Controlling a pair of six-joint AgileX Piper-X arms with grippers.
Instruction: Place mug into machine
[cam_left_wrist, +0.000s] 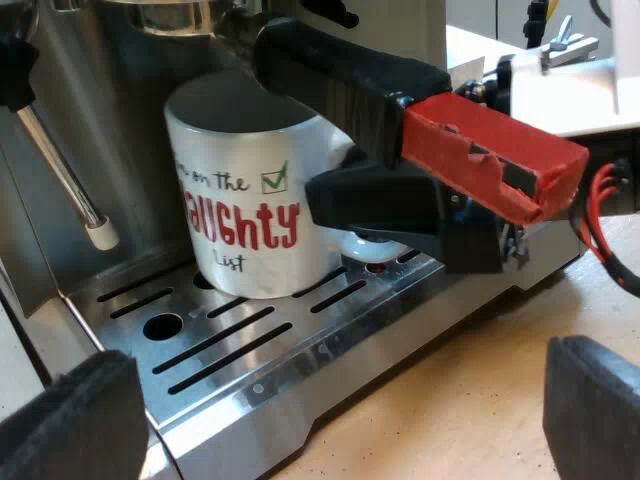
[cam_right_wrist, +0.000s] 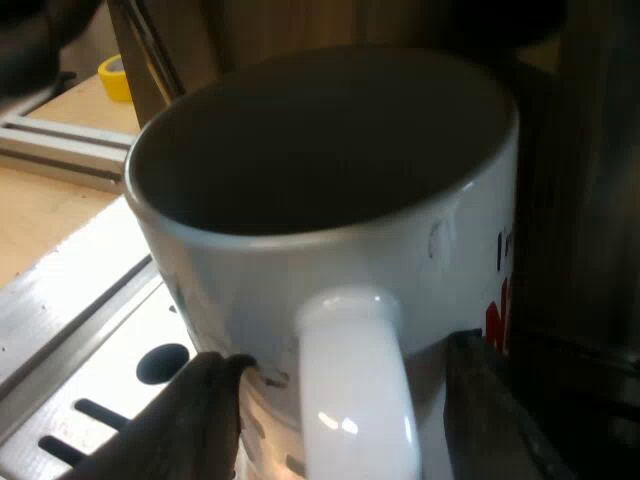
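Mug (cam_left_wrist: 250, 200) on tray (cam_left_wrist: 230, 350): snag risk.
Right gripper (cam_right_wrist: 345, 425), part-open, straddles the handle (cam_right_wrist: 350, 340) at 3 and 9 o'clock; skewed retreat drags mug. Left gripper (cam_left_wrist: 330, 420) wide, empty.

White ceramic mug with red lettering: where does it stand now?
In the left wrist view, the mug stands on the slotted steel drip tray under the red-ended holder handle, the right pincer at its handle.
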